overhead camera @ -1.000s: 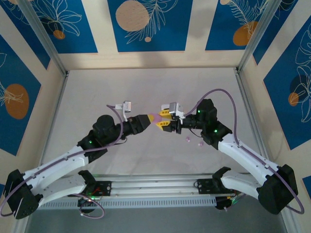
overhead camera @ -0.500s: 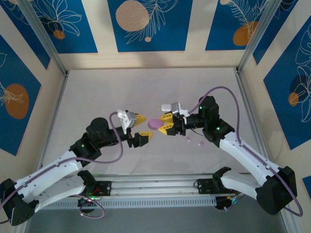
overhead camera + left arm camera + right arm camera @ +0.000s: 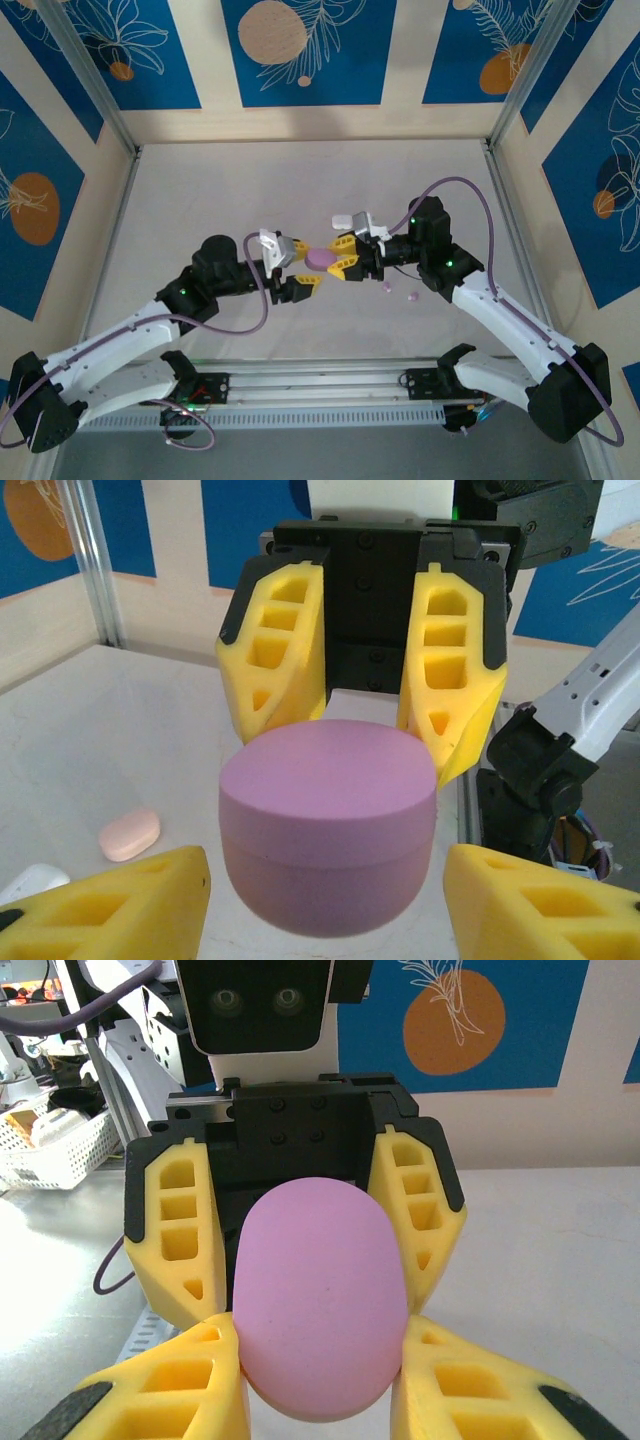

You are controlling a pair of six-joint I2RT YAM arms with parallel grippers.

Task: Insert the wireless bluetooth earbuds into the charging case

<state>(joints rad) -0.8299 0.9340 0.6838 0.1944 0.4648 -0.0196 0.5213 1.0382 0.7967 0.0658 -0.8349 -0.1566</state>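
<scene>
Blue leaf-printed panels wall in a pale surface [image 3: 300,180]. Above its middle the lilac charging case [image 3: 320,258] hangs in the air, clenched at its sides by the right jaws. The left jaws face it head-on, spread either side of its near end. A thin gap seems to show on each side, so they are probably not gripping. Two earbuds [image 3: 387,287] lie loose on the surface beside the right arm [image 3: 470,290], apart from the case. To open it cleanly, the left jaws should close squarely on their own half, short of the seam. With the right grip firm, they can then part the halves gently without twisting.
</scene>
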